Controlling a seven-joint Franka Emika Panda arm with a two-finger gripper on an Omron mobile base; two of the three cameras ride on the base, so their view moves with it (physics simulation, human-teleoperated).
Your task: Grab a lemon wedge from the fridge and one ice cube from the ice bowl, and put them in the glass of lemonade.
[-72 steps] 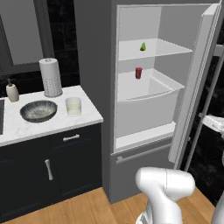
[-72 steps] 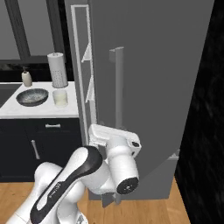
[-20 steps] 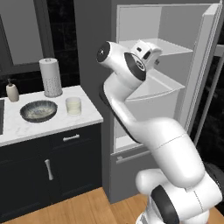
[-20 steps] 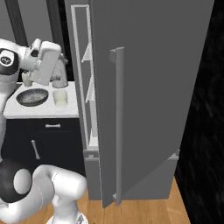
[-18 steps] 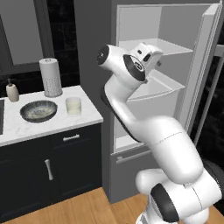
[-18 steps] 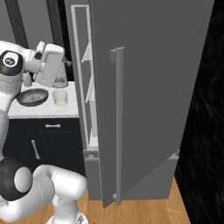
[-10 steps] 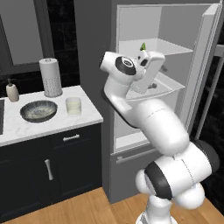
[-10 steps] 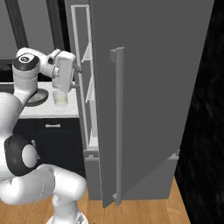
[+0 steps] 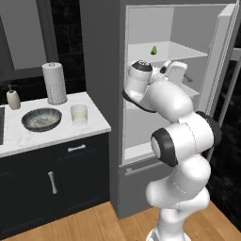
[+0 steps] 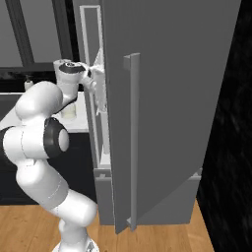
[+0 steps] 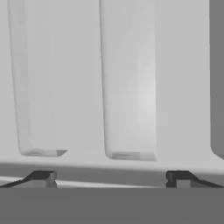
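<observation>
The fridge (image 9: 99, 56) stands open, its door (image 10: 167, 98) swung out to the right. On its upper shelf sits the lemon wedge (image 9: 154, 50), tiny and yellow-green. My gripper (image 9: 183, 75) reaches into the compartment one shelf lower, below and to the right of the wedge and apart from it. In the hand view the gripper (image 11: 110, 179) is open, its fingertips (image 11: 41, 177) wide apart with nothing between them, facing pale inner walls. On the white counter the ice bowl (image 9: 41, 118) lies left of the glass of lemonade (image 9: 79, 114).
A paper-towel roll (image 9: 55, 83) and a soap bottle (image 9: 13, 98) stand at the back of the counter (image 9: 56, 136). Dark drawers and cabinet doors (image 9: 52, 179) sit below it. The door's long bar handle (image 10: 132, 138) faces the right base camera. My arm covers part of the fridge opening.
My arm has swung right and pushed deeper into the fridge, so the hand now sits inside the compartment below the wedge's shelf. The jaws have stayed open.
</observation>
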